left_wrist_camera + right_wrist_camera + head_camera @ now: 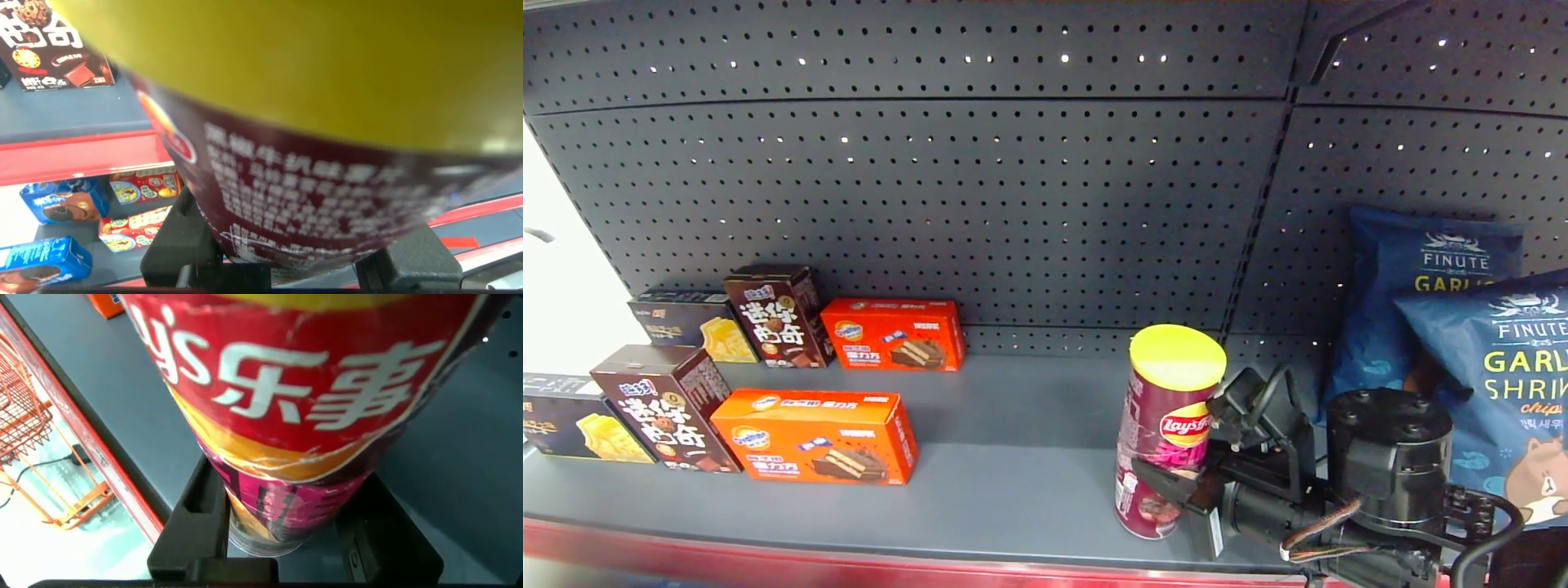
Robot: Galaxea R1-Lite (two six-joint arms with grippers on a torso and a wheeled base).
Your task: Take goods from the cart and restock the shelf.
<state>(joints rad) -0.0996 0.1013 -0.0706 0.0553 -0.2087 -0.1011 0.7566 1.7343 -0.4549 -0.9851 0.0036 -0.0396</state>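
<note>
Chip can [1168,425] upright near front of shelf [1013,457], right claw [1184,465] opening around its lower body; left claw [294,257] grips 2nd can [327,163]; that can's placing apparently remains.

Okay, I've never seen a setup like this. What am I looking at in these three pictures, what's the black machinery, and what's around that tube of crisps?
This is a two-armed robot restocking a shop shelf. The wide picture comes from a camera on its head, looking down at the grey shelf. The black machinery at the lower right is its right arm. Its right gripper is letting go of a purple can with a yellow lid, standing upright at the shelf's front.

The other two pictures come from cameras on the wrists, so each sees a can from very close. The left gripper holds a second can.

Also on the shelf are snack boxes to the left and blue crisp bags to the right. The right wrist picture also catches the orange cart.
</note>
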